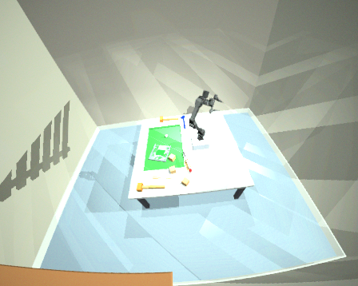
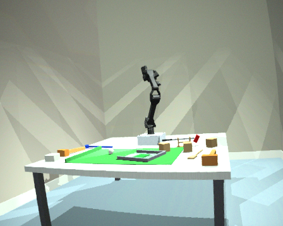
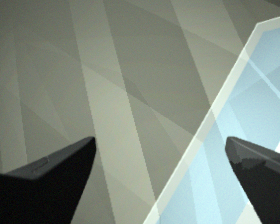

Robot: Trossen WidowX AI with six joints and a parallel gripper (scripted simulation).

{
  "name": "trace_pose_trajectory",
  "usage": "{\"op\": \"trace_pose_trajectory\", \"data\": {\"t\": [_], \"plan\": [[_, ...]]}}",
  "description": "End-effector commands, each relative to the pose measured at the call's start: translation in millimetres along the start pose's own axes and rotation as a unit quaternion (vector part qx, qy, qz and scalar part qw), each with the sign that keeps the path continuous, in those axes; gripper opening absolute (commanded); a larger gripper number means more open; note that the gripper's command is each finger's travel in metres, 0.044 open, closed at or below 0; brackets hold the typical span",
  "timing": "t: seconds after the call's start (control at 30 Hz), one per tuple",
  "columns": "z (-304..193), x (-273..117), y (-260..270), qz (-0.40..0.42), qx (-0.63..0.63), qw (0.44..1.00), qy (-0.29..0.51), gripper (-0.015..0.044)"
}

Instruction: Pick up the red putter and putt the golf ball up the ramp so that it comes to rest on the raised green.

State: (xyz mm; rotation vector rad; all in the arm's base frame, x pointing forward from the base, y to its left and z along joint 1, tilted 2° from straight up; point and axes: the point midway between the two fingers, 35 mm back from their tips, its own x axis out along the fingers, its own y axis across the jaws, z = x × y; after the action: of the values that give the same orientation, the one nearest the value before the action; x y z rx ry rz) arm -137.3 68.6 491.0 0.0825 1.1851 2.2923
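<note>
1. Pale angled walls and a blue floor surround a white table [image 2: 127,168]; the green mat [image 2: 86,156] is the landmark, taken from the exterior view, near to far.
2. Beside the mat's right edge lie an orange mallet [image 2: 210,157] and three tan blocks [image 2: 187,146]; on the mat sits the grey-framed raised green [image 2: 142,154], and the golf ball [image 2: 110,151] rests near the mat's far left edge.
3. Beyond the mat's right corner the red putter [image 2: 196,138] lies on the table, untouched; a blue putter [image 2: 98,146] lies behind the mat's left end.
4. Behind the mat the arm stands tall; its gripper [image 3: 161,165] is spread wide, holding nothing, aimed at wall and floor.
5. Judged so, nothing is done: reach, grasp and putt all remain.
</note>
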Motion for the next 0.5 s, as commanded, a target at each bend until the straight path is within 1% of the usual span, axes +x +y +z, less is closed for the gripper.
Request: {"op": "trace_pose_trajectory", "data": {"t": [0.0,0.03,0.13,0.23,0.33,0.47], "plan": [[-2.0,0.4,1.0,0.002,-0.004,1.000,0.004,0.0426],[-8.1,1.4,4.2,0.008,-0.018,1.000,0.016,0.0440],[-43.8,2.9,20.9,0.048,-0.095,0.991,0.082,0.0440],[-82.6,-3.2,36.2,0.097,-0.176,0.969,0.146,0.0440],[-123.0,-17.0,48.9,0.152,-0.255,0.933,0.205,0.0440],[-177.7,-48.2,60.1,0.233,-0.354,0.863,0.275,0.0440]]}}
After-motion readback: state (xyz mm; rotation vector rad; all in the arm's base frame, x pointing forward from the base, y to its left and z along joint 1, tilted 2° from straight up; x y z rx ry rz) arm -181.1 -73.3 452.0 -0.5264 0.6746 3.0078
